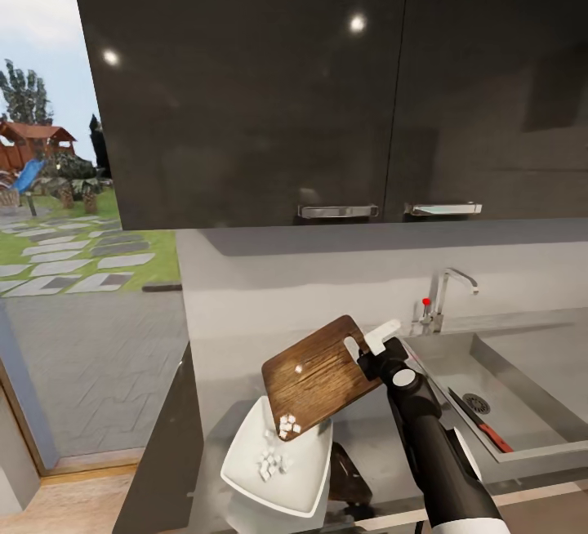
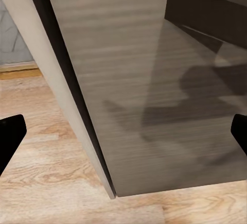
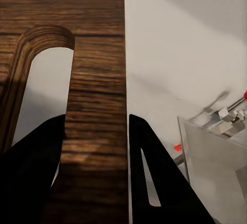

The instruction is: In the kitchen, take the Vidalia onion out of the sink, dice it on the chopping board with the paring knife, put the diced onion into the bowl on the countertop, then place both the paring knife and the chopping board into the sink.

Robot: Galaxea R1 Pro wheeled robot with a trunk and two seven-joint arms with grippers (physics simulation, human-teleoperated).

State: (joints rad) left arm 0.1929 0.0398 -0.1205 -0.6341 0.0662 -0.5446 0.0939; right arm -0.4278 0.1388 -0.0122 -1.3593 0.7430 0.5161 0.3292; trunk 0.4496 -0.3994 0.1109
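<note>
Right gripper: clamped on the handle end of the chopping board.
Board: tilted over the white bowl; diced onion sliding off, some already in the bowl.
Paring knife: in the sink.
Left gripper: wide apart, empty.
Next, judged: finish tipping, carry the board to the sink.

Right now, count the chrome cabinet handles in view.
2. One handle sits at the bottom edge of the left upper cabinet door, the other on the right door beside it. More may lie outside the frame.
</note>
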